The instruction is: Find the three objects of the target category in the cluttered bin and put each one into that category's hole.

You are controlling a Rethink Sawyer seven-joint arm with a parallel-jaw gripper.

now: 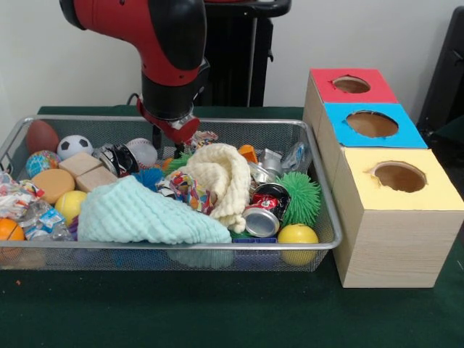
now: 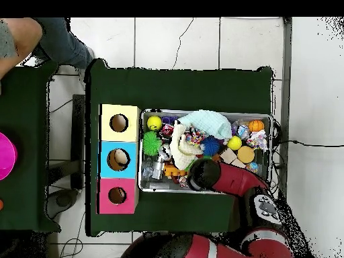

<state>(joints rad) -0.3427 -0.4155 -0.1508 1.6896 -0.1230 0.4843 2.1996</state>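
Hanging over the wire bin (image 1: 319, 243) at its far side: pincer (image 1: 167, 145), open. Crowding beneath it: cream cloth (image 1: 221, 177), mint cloth (image 1: 141, 214), crushed cans (image 1: 264, 210), balls. Standing beside: three-hole box (image 1: 384, 217) on desk (image 1: 217, 312)

I can hardly see the open gripper (image 1: 167, 141) fingers: they sink behind the bin (image 1: 217, 246) clutter in front view, and overhead the arm (image 2: 232, 181) covers them. Mint cloth (image 1: 145, 214) and cream cloth (image 1: 221, 177) bury whatever lies under them. Orange ball (image 1: 9, 230) cut by the left edge. Person (image 2: 33, 37) cropped at the overhead corner.
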